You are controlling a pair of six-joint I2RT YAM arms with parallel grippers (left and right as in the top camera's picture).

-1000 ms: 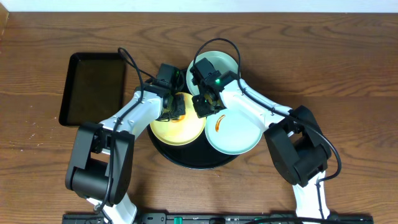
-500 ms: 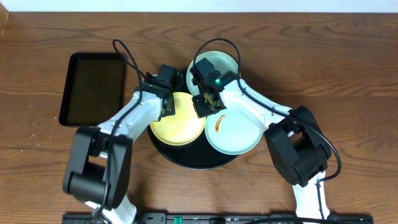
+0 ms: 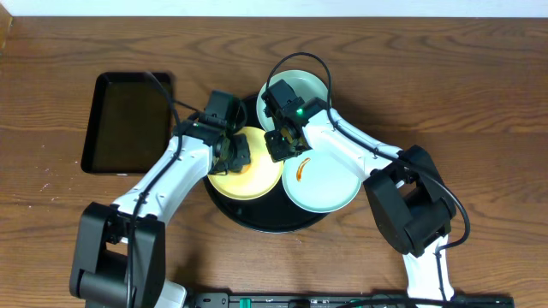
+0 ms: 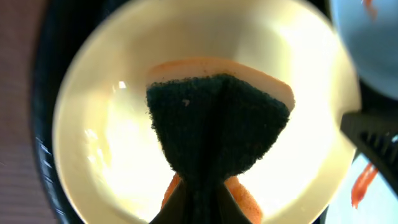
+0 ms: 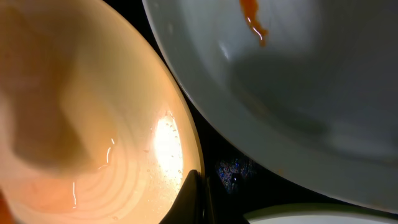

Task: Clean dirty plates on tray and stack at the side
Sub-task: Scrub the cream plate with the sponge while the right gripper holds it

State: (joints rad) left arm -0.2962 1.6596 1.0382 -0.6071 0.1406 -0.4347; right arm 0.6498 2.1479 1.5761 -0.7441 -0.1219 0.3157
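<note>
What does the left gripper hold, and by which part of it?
The left gripper holds a sponge by its middle, squeezed narrow in the grip; the dark scouring face shows, above the yellow plate.

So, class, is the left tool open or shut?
Shut: the left tool pinches a green-faced sponge over the yellow plate, as the left wrist view shows.
</note>
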